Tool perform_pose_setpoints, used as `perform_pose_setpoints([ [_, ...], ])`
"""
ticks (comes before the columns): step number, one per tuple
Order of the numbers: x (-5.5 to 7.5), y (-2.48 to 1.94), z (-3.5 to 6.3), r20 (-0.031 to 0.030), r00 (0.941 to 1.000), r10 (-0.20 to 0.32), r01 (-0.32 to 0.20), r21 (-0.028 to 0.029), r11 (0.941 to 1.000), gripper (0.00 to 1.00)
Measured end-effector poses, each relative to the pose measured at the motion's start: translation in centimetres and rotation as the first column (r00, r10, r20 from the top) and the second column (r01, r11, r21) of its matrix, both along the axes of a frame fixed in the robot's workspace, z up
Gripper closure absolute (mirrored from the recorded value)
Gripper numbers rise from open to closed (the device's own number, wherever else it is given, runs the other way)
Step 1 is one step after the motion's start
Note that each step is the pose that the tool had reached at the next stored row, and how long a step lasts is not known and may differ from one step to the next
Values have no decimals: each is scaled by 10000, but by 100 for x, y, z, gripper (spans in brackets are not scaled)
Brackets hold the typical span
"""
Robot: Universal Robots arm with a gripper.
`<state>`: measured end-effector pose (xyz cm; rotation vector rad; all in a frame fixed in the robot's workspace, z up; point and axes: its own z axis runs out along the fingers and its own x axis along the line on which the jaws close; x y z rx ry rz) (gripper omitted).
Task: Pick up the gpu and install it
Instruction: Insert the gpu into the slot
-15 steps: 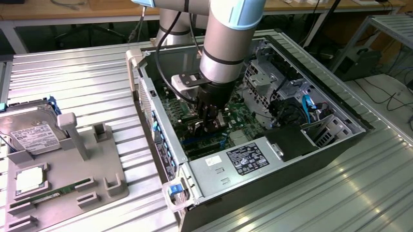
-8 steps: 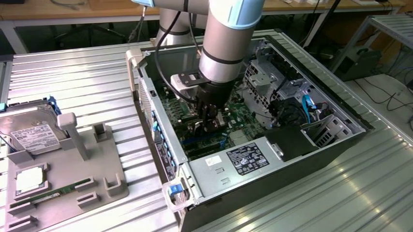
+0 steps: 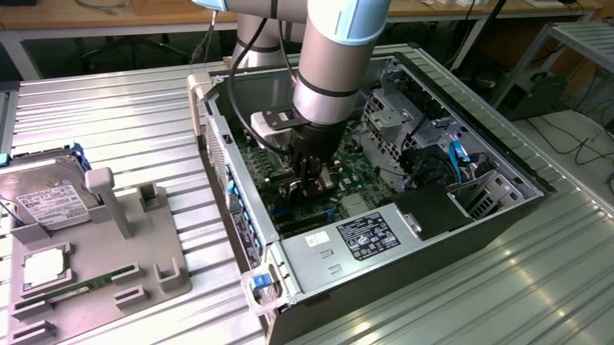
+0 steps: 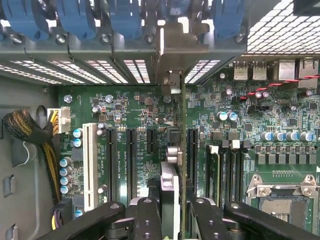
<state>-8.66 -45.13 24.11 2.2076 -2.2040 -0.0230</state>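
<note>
Your arm reaches down into the open, silver-grey metal computer case, which lies on its side on the ribbed metal table. The black two-finger claw sits low over the green motherboard. In the wrist view you can see its black fingers drawn in close on either side of the gpu, the thin dark expansion card with a silver metal block on one face. The gap between the fingers is only as wide as the card, so the claw has the card clamped. The card stands on edge, upright over the board. It runs in line with the long black expansion slots and sits just beside one of them. You cannot tell whether its lower edge is seated in a slot. Its silver metal bracket reaches the perforated rear wall of the case, under the row of blue plastic clips. At the exterior view's left, well apart from the case, a grey moulded holder carries the boxy silver hard drive with a white label and the narrow green memory stick.
</note>
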Motion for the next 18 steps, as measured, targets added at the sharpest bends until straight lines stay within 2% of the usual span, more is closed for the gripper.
perform_pose_setpoints([
  [16,0,1,-51,1,10000,0,0,7,10000,72],
  [18,1,3,-60,10,10000,-1,1,27,10000,71],
])
